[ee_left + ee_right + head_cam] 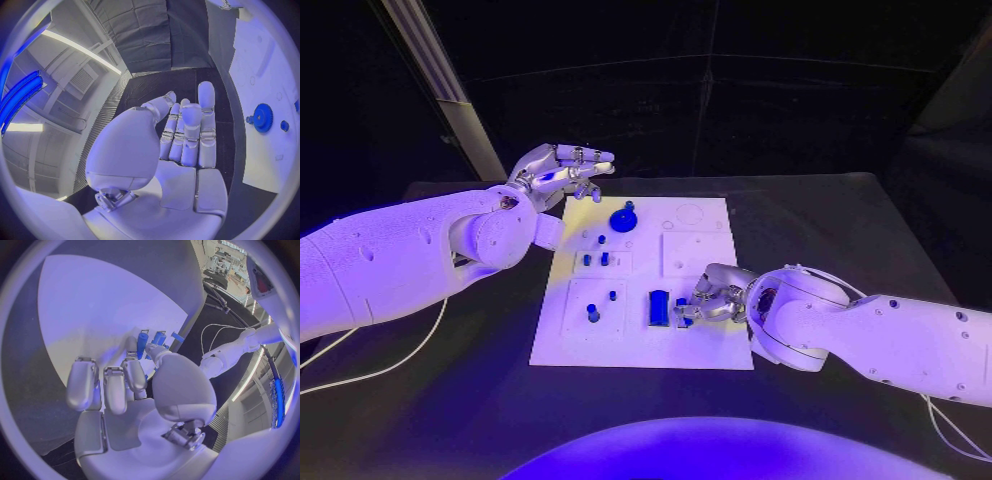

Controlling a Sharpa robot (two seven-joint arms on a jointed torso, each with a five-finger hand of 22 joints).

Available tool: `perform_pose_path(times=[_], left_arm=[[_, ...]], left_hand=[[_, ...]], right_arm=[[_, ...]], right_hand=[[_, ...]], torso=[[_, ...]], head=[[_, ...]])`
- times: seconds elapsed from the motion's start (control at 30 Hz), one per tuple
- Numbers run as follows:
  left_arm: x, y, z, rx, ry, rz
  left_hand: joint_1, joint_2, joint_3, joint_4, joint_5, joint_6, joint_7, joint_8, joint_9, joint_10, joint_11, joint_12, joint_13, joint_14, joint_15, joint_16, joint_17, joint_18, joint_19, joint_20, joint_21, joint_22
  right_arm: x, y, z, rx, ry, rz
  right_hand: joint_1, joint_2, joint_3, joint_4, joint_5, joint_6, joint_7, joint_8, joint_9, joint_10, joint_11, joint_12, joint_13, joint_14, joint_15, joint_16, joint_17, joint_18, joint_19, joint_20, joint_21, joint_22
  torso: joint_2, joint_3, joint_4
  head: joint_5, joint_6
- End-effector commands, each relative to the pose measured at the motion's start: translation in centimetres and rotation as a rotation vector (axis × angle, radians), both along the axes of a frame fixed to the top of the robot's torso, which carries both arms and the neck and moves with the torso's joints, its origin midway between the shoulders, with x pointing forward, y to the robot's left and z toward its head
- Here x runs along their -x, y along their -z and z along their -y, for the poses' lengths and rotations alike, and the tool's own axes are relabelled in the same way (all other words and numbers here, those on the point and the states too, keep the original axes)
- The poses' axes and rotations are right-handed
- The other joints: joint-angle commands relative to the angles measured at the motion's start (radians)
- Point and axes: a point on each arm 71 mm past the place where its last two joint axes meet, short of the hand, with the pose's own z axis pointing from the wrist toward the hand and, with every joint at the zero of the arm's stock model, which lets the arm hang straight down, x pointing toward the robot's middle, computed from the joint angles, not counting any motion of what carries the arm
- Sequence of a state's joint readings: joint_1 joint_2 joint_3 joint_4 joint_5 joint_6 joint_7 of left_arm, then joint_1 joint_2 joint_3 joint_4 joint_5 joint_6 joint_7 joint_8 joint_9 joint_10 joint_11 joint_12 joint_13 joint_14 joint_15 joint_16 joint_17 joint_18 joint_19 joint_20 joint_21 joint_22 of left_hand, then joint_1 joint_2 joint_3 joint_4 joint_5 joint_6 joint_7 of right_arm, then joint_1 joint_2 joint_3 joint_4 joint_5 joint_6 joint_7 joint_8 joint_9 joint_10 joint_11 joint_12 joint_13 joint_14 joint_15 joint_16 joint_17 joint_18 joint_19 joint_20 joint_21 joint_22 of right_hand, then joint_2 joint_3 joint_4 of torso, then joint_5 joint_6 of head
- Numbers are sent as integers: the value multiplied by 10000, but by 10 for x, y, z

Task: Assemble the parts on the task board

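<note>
The task board lies flat in the middle of the black desk, with small blue parts spread over its left and middle areas. A blue gear sits near the board's far left edge (the left wrist view shows its toothed rim clearly, lying on the white plate). A tall blue block stands near the middle of the board's near half, and several small blue pegs stand in the board to its left and farther back.

The left hand is raised beyond the board's far left corner, apart from the board; its fingers are stretched out side by side and it holds nothing.

The right hand is raised over the board's near right part, just right of the tall block. Its fingers curl down toward the white surface, and its thumb and a finger meet at a small blue part; whether it is truly pinched I cannot tell.
</note>
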State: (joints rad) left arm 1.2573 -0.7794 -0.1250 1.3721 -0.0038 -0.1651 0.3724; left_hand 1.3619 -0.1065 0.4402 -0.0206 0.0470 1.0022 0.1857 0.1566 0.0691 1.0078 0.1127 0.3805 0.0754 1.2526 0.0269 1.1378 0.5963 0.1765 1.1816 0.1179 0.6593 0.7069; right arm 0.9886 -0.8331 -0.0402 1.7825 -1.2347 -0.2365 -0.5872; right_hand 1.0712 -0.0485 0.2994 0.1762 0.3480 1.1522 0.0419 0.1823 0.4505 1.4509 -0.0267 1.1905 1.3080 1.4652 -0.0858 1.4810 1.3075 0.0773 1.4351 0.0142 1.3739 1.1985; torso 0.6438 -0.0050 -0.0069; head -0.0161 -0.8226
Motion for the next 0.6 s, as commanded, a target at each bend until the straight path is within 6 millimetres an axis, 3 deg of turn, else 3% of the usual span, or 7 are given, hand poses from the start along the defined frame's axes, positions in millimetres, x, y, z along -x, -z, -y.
perform_pose_path(times=[0.03,0.33,0.6], left_arm=[[0,-1,1,96,124,13],[0,-1,1,94,131,0],[0,-1,1,91,139,-13]], left_hand=[[-5,40,-5,-64,62,-89,13,36,16,-72,-2,32,-11,-72,-29,-28,-10,66,-48,41,-45,-10],[-1,50,-1,-66,62,-95,14,46,16,-80,-1,44,-12,-79,-29,-31,-22,66,-49,41,-48,-12],[-1,50,-1,-66,62,-95,14,46,16,-80,-1,44,-12,-79,-29,-31,-22,66,-49,41,-48,-12]], right_arm=[[0,0,-1,141,-92,25],[1,-1,-3,120,-292,46],[3,-3,-3,-47,-347,161]], right_hand=[[-170,-60,-205,76,139,44,57,1,25,54,-15,-35,33,796,-69,19,1339,-50,55,20,8,-13],[-545,-186,-1091,459,409,72,38,-15,89,82,-27,-2,69,802,-77,36,1368,-55,67,19,17,22],[-683,27,-1649,873,461,142,-3,-6,150,127,-62,45,107,819,-102,90,1448,-75,114,0,76,140]], torso=[[-2,1,0],[-5,0,-6],[-5,5,-7]], head=[[0,-1],[-7,-29],[-10,-46]])
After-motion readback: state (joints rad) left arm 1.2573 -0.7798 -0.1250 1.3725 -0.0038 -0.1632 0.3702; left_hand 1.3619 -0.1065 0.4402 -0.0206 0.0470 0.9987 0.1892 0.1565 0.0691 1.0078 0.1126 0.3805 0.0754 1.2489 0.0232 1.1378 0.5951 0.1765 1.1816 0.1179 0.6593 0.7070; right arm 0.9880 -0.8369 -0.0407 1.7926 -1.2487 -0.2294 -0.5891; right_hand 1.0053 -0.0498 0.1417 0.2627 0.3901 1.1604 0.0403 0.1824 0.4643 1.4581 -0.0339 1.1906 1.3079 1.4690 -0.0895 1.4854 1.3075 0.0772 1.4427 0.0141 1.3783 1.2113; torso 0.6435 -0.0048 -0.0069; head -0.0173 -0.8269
